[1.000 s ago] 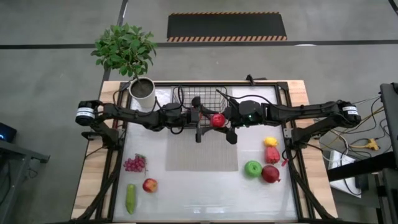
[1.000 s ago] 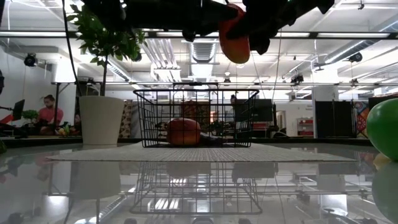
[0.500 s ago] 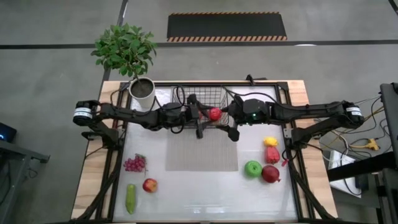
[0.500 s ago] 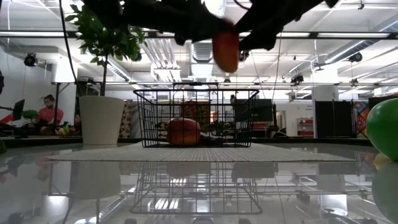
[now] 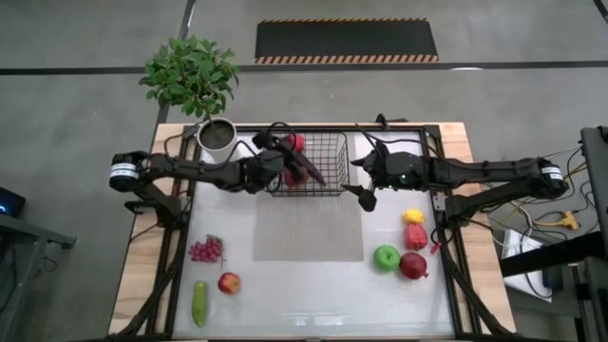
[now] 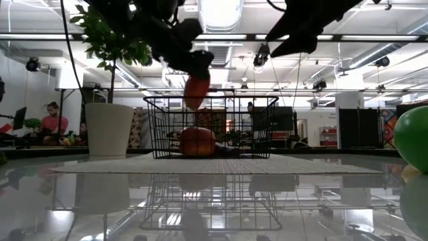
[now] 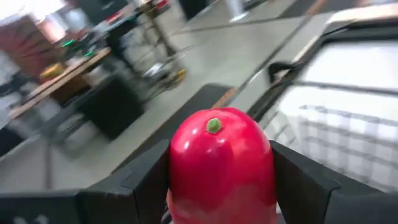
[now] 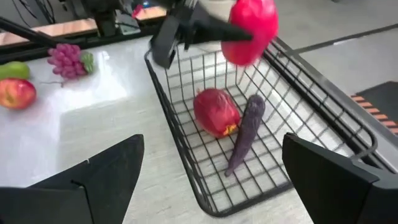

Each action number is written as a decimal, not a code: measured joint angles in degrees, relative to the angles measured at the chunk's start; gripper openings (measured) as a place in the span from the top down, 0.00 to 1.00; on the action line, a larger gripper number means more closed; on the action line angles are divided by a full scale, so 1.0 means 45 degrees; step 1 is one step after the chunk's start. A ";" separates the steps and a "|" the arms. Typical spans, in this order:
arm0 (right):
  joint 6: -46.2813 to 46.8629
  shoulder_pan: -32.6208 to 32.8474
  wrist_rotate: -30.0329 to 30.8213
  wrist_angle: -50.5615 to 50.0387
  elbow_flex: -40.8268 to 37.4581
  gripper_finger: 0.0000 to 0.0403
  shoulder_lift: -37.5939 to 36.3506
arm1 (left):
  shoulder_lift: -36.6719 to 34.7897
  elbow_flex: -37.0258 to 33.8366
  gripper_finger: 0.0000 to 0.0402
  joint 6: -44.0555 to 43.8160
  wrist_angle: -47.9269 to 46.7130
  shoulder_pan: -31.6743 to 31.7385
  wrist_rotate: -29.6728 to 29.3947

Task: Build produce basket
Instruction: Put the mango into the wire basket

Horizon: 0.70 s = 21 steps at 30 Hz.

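The black wire basket (image 5: 314, 163) stands at the far end of a grey mat. A red-orange fruit (image 8: 214, 112) and a dark eggplant (image 8: 246, 129) lie on its floor. My left gripper (image 5: 302, 163) is over the basket's left part, shut on a red pepper (image 6: 196, 91). That pepper (image 8: 252, 22) hangs above the basket's rim. My right gripper (image 5: 367, 197) is open, just off the basket's right side and higher than it, with nothing between its fingers (image 8: 112, 168). My left gripper pinches the red pepper by its two sides (image 7: 261, 168) between both fingers, with the green stem spot (image 7: 213, 126) facing the wrist camera. The fingers reach in from the table's left, slanting down. The pepper sits at their free ends, lifted clear above the basket.
A white plant pot (image 5: 218, 138) stands left of the basket. Grapes (image 5: 205, 250), a red apple (image 5: 229, 282) and a cucumber (image 5: 199, 302) lie near left. A green apple (image 5: 386, 256), a yellow pepper (image 5: 413, 217) and red fruit (image 5: 413, 266) lie near right.
The red pepper was between both grippers above the mat's far end. My left gripper has carried it left and toward the far edge, over the basket, turning and lowering it toward the rim. My right gripper has drawn back to the right, without the pepper.
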 joint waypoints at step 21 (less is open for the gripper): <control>0.0431 0.0000 0.0013 0.1326 -0.1125 0.09 0.0060 | 0.0026 -0.0357 0.45 -0.3763 -0.1888 0.0305 -0.0224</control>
